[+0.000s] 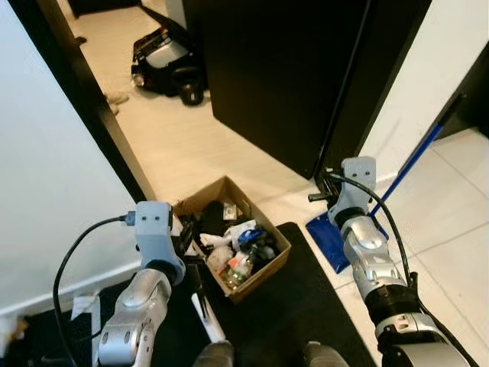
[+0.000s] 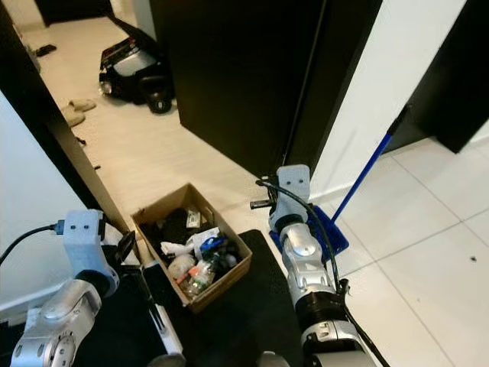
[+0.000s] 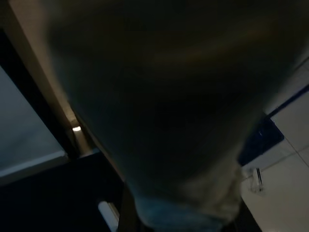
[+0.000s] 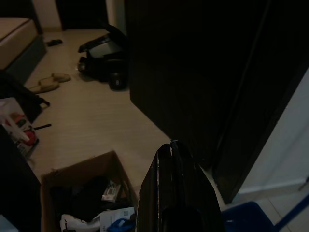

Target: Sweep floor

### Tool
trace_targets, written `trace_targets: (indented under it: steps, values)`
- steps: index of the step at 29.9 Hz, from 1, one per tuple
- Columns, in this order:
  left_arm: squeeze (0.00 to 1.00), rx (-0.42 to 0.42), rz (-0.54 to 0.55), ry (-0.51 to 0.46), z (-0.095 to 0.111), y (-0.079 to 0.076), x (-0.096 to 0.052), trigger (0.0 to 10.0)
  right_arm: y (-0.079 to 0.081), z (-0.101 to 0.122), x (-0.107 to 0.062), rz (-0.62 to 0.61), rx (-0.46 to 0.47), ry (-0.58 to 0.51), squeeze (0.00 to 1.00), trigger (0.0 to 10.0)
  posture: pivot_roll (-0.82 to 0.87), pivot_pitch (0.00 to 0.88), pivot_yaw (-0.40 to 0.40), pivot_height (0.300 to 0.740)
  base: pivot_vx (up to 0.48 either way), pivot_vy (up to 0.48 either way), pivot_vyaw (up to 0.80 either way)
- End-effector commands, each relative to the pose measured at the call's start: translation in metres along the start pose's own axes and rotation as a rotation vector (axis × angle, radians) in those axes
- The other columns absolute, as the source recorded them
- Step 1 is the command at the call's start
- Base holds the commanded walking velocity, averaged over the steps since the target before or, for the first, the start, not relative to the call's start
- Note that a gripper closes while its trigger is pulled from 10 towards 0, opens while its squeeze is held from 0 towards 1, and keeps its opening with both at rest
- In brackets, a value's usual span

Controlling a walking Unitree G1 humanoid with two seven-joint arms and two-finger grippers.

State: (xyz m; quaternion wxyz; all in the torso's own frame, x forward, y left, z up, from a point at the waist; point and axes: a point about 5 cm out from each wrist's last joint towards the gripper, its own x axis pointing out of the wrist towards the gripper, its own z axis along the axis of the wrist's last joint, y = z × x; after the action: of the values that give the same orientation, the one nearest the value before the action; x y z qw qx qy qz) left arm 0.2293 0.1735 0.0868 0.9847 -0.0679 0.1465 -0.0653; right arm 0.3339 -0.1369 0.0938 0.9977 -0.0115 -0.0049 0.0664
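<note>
**Getting ready to pick up the dustpan**

I have not started sweeping yet. My job now is to get hold of the blue dustpan with the long thin blue stick (image 1: pixel 409 164). It leans on the white wall (image 1: pixel 428 84) on my right side. Its flat blue head (image 1: pixel 327 235) sits on the pale tile floor (image 1: pixel 451 222), just beside the black mat (image 1: pixel 298 306). The stick goes up and away from me, slanting to the right, so the long way of the dustpan runs from the head near me up to the dark doorway.

My right gripper (image 4: pixel 173 150) is held up near the dustpan head, not touching the stick. Its two black fingers are pressed together with nothing in them. I think I must spread them, turn to the right, and reach for the stick.

My left gripper (image 1: pixel 186 243) hangs by the brown cardboard box full of trash (image 1: pixel 229 237). I cannot tell if it is spread or pressed together.
</note>
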Motion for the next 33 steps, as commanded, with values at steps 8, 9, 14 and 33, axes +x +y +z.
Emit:
trace_targets:
  steps: [8, 9, 14, 33]
  values:
    - [0.00, 0.009, -0.025, -0.008, 0.0025, -0.0045, 0.0008, 10.0, -0.0042, -0.0024, -0.0021, -0.009, -0.001, 0.015, 0.00, 10.0, 0.03, 0.055, 0.026, 0.740, 0.000, -0.456, 0.00]
    - [0.00, 0.010, -0.023, -0.007, 0.0025, -0.0042, 0.0010, 10.0, -0.0042, -0.0023, -0.0021, -0.009, -0.001, 0.015, 0.00, 10.0, 0.03, 0.055, 0.025, 0.740, 0.000, -0.274, 0.00]
    - [0.00, 0.009, -0.020, -0.011, 0.0034, -0.0035, 0.0021, 10.0, -0.0041, -0.0024, -0.0019, -0.009, -0.002, 0.016, 0.00, 10.0, 0.02, 0.054, 0.026, 0.740, 0.000, -0.265, 0.00]
    - [0.00, 0.009, -0.005, -0.017, 0.0046, -0.0002, 0.0055, 10.0, -0.0036, -0.0018, -0.0017, -0.009, -0.001, 0.015, 0.00, 10.0, 0.02, 0.053, 0.027, 0.740, 0.444, 0.000, 0.00]
